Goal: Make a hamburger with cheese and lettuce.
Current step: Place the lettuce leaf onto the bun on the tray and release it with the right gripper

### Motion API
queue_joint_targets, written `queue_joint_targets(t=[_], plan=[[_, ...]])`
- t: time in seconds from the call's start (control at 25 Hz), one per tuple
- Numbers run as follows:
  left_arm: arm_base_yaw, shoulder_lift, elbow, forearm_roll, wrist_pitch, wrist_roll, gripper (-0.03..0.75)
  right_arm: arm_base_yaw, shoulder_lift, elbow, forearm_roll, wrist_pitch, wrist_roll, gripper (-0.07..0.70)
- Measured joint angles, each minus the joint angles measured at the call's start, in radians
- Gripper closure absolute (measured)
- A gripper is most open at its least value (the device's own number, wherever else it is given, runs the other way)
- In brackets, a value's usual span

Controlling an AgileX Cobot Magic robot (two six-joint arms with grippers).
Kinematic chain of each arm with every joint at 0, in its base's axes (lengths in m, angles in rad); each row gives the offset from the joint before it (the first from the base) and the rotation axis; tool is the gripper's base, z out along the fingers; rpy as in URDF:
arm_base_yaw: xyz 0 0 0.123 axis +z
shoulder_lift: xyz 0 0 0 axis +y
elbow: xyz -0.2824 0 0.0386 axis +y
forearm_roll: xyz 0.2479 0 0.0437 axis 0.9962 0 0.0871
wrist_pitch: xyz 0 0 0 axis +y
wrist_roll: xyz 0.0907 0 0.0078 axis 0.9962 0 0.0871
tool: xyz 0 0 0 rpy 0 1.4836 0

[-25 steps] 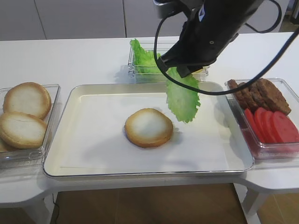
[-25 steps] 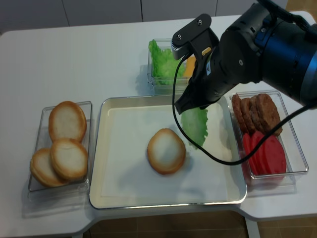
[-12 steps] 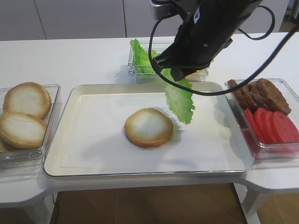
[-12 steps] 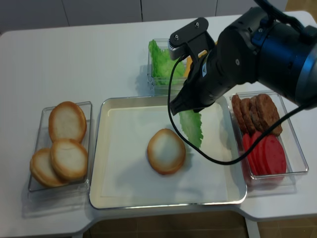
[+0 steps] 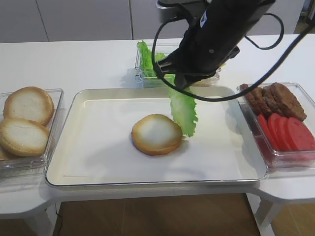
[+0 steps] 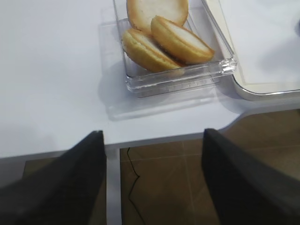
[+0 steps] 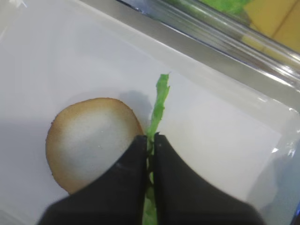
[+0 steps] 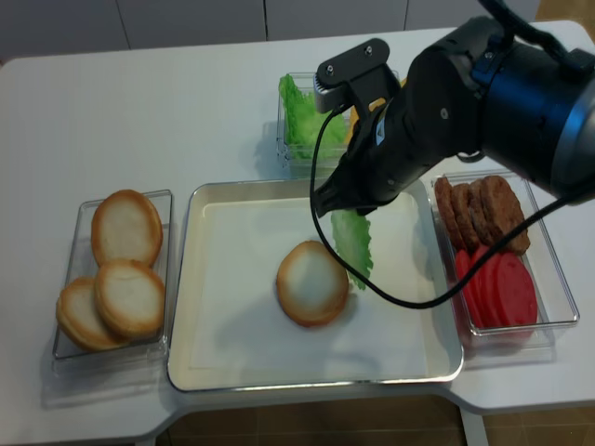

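A round bun half (image 5: 156,133), the start of the hamburger, lies cut face up in the middle of the white tray (image 5: 98,162). My right gripper (image 7: 151,138) is shut on a green lettuce leaf (image 5: 183,109) that hangs edge-down just right of the bun (image 7: 93,140). The leaf's lower tip (image 8: 358,265) is level with the bun's right rim. Yellow cheese (image 7: 276,18) shows in the clear box behind the tray. My left gripper (image 6: 154,183) stands open with nothing in it, over the table's front edge near the bun box.
A clear box (image 5: 54,142) at the left holds several bun halves (image 5: 22,136). A box at the right holds brown patties (image 5: 283,98) and red tomato slices (image 5: 290,132). More lettuce (image 5: 146,61) stands in the back box.
My right gripper has carried the lettuce leaf leftward, from over the tray's right part to right beside the bun. The bun has not moved.
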Motion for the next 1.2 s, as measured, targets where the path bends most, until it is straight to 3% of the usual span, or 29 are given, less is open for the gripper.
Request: queue_joint_targets(t=[0.68,1.2], plan=[[0.0,0.0,0.0,0.0,0.0,0.0,0.237,0.0,0.008,0.0,0.211,-0.006,-0.052,0.595],[0.0,0.0,0.0,0.0,0.0,0.0,0.237,0.0,0.036,0.0,0.252,0.021,-0.052,0.595]])
